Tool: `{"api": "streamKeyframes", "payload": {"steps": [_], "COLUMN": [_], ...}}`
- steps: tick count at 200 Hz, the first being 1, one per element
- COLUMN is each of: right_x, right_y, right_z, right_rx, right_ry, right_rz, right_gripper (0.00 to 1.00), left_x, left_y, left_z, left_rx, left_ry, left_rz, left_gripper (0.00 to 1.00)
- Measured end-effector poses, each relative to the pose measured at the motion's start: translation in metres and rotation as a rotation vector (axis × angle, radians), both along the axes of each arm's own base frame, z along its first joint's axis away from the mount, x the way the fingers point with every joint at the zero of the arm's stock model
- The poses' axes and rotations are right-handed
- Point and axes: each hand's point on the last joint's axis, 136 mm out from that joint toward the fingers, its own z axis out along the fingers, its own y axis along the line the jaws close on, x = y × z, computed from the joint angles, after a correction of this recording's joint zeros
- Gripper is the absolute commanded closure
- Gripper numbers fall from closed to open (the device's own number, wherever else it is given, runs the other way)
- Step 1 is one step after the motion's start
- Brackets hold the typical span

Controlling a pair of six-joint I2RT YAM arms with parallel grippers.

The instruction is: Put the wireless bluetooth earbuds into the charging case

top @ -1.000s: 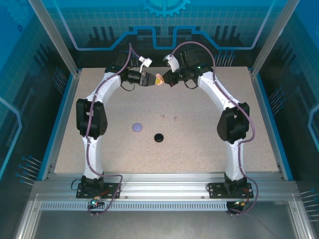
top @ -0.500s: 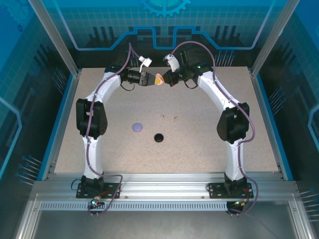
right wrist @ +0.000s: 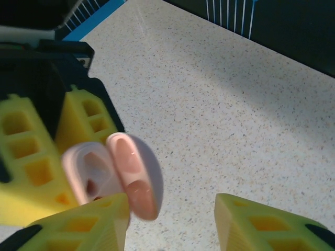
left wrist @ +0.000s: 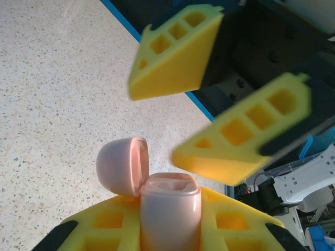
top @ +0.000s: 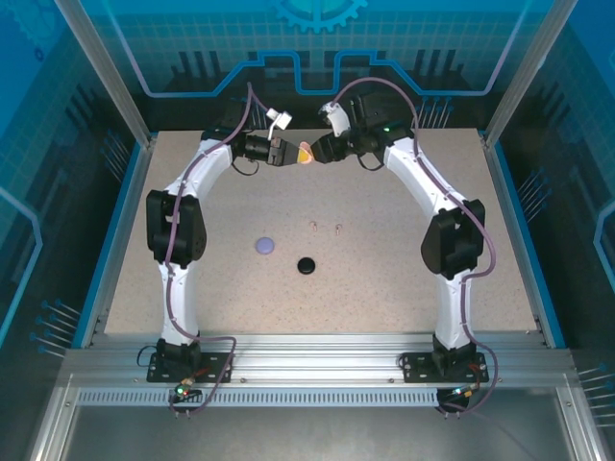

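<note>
Against the frame one second ago I find little change. The right wrist sits a shade further from the left gripper, while the case between the two grippers and the items on the table lie as they did.

The left gripper pinches the pink charging case by its lower body, its yellow ribbed foam pads pressed to either side. The case is a smooth, glossy rounded capsule. Its domed lid is hinged back to one side, and the moulded recesses face the opposing arm. I cannot tell whether anything sits in those recesses.

The right gripper is spread wide, holding nothing. Its wedge-shaped fingers hang just beyond the open case — close, but apart from it.

Two pale earbuds lie on the table near its centre, side by side with a gap between them, well apart from both grippers. They are too small for me to make out how they lie. Nearer the bases lie a round lavender case and a round black case, separate from each other.

The table surface is matte, beige and speckled, with a blue border at its sides. Both grippers work close to the far edge, under the back wall — tight quarters there. There is broad bare surface between them and the centre items.
</note>
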Motion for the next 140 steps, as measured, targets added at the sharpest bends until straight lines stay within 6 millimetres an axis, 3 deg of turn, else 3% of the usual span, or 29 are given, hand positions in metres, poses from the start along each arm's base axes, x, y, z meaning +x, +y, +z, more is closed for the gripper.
{"api": "streamKeyframes", "payload": {"steps": [43, 65, 104, 140], "right_x": [-0.022, -0.031, -0.047, -0.069], "right_y": [-0.015, -0.022, -0.031, -0.027], "right_z": [0.033, 0.045, 0.040, 0.011], "right_rx": [0.032, 0.038, 0.015, -0.023], "right_ry": [-0.024, -0.033, 0.006, 0.078], "right_rz": [-0.045, -0.085, -0.197, -0.288], "right_gripper": [0.42, 0.41, 0.40, 0.40], "left_x": [-0.004, -0.010, -0.023, -0.037], "left_y": [0.002, 0.004, 0.009, 0.014], "left_z": [-0.028, -0.029, 0.000, 0.037], "left_rx": [0.012, 0.006, -0.035, -0.088], "left_ry": [0.075, 0.093, 0.051, -0.026], "left_rz": [0.045, 0.077, 0.142, 0.206], "left_gripper": [1.00, 1.00, 1.00, 1.00]}}
